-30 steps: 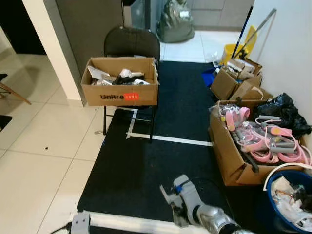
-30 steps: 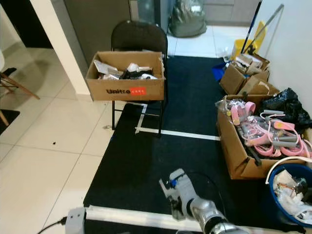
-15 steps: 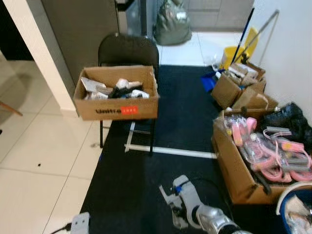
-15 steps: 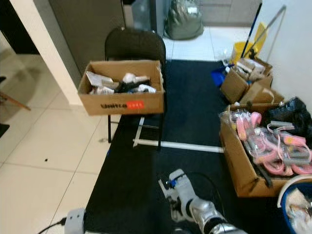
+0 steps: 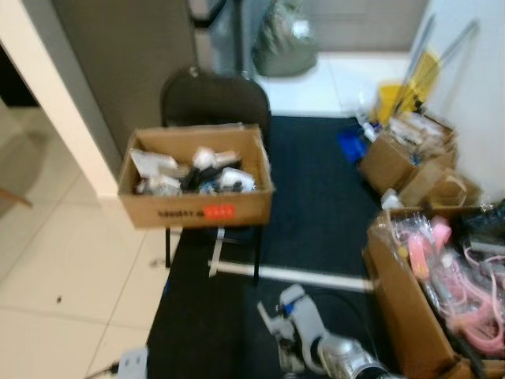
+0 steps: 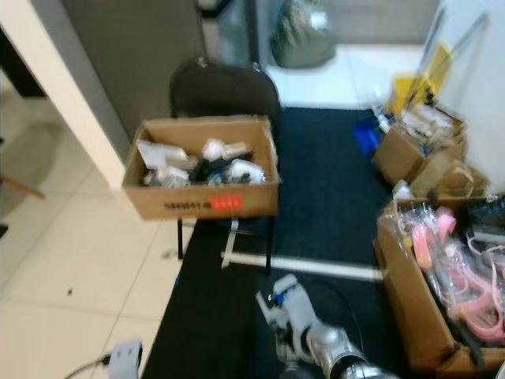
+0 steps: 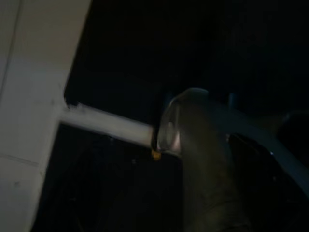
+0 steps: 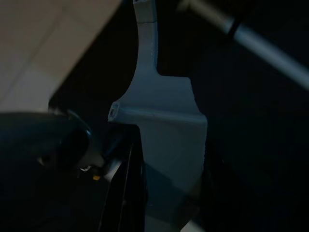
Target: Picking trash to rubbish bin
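Left eye view, blurred: cardboard box of trash rests on a black folding chair at the dark mat's edge. A second box of pink items stands at right. Right arm hangs low; state of the fingers on either gripper cannot be told.

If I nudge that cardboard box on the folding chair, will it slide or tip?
Probably slides: the cardboard box overhangs the black folding chair on both sides, so an off-centre push could tip it. It holds loose trash, likely light, which may shift. The open top suggests the walls would flex.
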Tool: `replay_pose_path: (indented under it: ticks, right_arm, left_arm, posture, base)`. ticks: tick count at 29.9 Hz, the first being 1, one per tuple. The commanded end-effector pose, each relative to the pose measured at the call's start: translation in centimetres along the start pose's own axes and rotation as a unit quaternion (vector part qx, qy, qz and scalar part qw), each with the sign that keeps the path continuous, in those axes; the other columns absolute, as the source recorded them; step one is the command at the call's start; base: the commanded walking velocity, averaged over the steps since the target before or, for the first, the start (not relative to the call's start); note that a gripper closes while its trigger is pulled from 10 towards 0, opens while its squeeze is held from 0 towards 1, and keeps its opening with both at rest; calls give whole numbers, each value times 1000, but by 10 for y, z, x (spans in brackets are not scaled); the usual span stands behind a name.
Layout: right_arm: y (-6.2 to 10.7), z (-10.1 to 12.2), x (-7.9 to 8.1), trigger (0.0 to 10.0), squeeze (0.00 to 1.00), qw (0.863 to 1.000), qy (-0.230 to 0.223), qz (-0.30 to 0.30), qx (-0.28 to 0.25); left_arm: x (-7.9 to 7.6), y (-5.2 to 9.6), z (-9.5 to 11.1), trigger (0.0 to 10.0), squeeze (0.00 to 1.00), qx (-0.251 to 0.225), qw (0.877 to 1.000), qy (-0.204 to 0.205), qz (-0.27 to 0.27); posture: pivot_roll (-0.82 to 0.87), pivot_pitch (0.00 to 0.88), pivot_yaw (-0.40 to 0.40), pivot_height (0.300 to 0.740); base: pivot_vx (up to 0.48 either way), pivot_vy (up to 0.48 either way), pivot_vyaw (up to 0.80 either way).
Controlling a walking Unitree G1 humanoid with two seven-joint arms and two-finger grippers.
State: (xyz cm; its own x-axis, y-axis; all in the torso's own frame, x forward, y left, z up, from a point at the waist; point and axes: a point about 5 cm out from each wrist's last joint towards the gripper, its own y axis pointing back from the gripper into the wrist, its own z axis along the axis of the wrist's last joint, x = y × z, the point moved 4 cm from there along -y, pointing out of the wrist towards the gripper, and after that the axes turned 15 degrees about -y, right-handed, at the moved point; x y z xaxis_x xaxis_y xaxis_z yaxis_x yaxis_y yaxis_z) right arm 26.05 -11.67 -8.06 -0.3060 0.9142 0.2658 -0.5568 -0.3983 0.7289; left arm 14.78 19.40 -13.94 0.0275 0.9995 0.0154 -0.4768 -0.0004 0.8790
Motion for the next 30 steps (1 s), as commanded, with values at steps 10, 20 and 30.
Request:
replay_pose_path:
  ticks: [10, 20, 30]
  right_arm:
    - [-5, 76, 63, 10000, 0, 973, -68, 188, -112]
    - [9, 133, 134, 10000, 0, 916, -48, 359, -172]
    - [13, 162, 151, 10000, 0, 916, 12, 336, -218]
  left_arm:
    - [4, 3, -14, 10000, 0, 24, 1000, -9, 1]
    - [3, 3, -14, 10000, 0, 22, 1000, -5, 0]
    - [2, 3, -16, 10000, 0, 24, 1000, 2, 1]
  posture:
    - [-18, 67, 51, 740]
    - [-10, 68, 44, 740]
    - [-4, 66, 35, 740]
  base:
    - [480, 0, 0]
    - [480, 0, 0]
    - [480, 0, 0]
